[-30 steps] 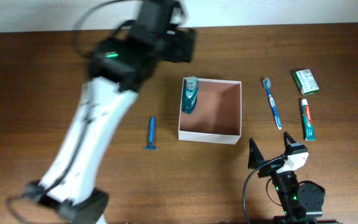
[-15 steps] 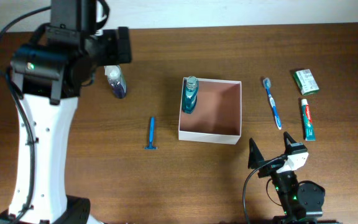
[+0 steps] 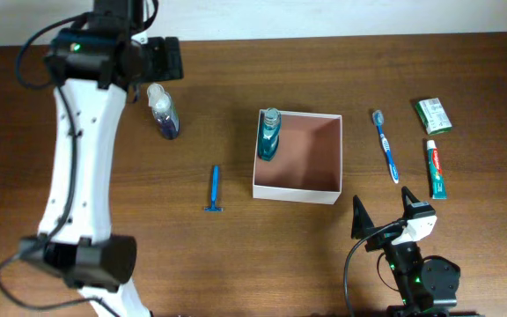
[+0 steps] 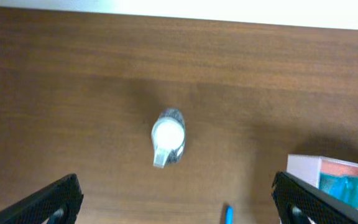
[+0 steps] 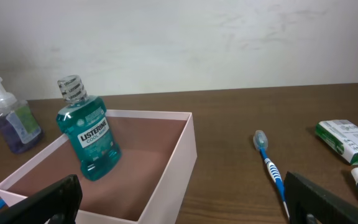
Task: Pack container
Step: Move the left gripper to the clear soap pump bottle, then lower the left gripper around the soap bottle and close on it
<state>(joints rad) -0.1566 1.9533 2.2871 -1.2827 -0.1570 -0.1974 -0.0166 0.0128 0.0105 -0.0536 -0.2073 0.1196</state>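
i have the container [image 3: 311, 158] on the table [image 3: 465, 246], a little right of centre, open side up with its pinkish-brown floor showing. a teal mouthwash bottle [image 3: 269, 134] stands upright inside it, in the far-left corner close against the walls; the rest of the floor is bare.

left of the container, clear of its wall, a blue razor [image 3: 215, 188] lies flat on the wood. further left and toward the far edge, a pump bottle [image 3: 163, 113] with a white top and purple liquid stands upright.

my left gripper [image 4: 176, 180] is up over that pump bottle and looks down and forward at it. its fingers are spread wide with the bottle showing between them, and neither finger touches anything.

right of the container a toothbrush [image 3: 385, 145] lies lengthwise, its head toward the far side. a toothpaste tube [image 3: 436, 169] lies just beyond it to the right, and a small green pack [image 3: 434, 115] sits past the tube's far end.

my right gripper [image 3: 382, 210] sits low at the near edge, off the container's near-right corner. its fingers are spread wide and empty, facing the container.
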